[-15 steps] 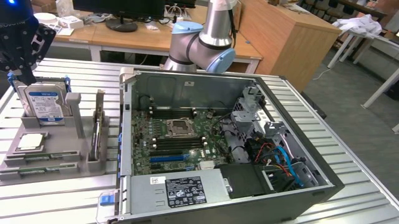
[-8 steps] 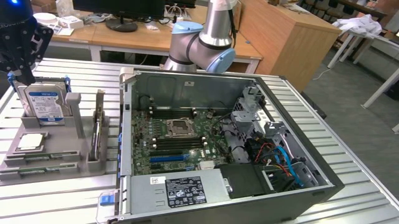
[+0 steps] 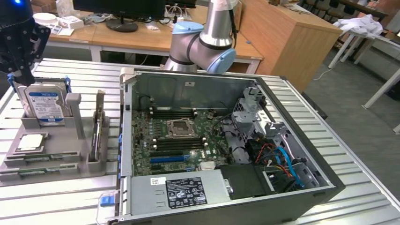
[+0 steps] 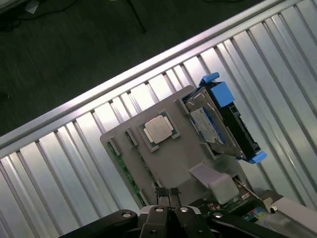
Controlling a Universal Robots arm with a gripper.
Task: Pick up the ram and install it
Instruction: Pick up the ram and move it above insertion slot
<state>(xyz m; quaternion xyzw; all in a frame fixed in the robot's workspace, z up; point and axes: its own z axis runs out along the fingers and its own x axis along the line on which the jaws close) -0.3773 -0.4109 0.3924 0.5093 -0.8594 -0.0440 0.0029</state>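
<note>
Two green ram sticks [image 3: 39, 159] lie flat in slots at the front of a grey holder tray [image 3: 59, 145] on the exterior view's left. In the wrist view one ram stick [image 4: 126, 171] shows as a green strip along the tray's edge. My gripper [image 3: 14, 75] hangs high over the tray's middle, near the ram and apart from the hard drive. In the wrist view the gripper [image 4: 169, 196] has its fingers pressed together with nothing between them. The open computer case [image 3: 300, 187] holds the motherboard [image 3: 206, 154] with its black memory slots [image 3: 178, 143].
A blue-framed hard drive [image 3: 45, 101] stands upright in the tray, and a square silver processor [image 3: 31, 142] lies in front of it. The robot's base [image 3: 206, 42] rises behind the case. The slatted metal table [image 3: 56, 201] carries everything; desks stand beyond.
</note>
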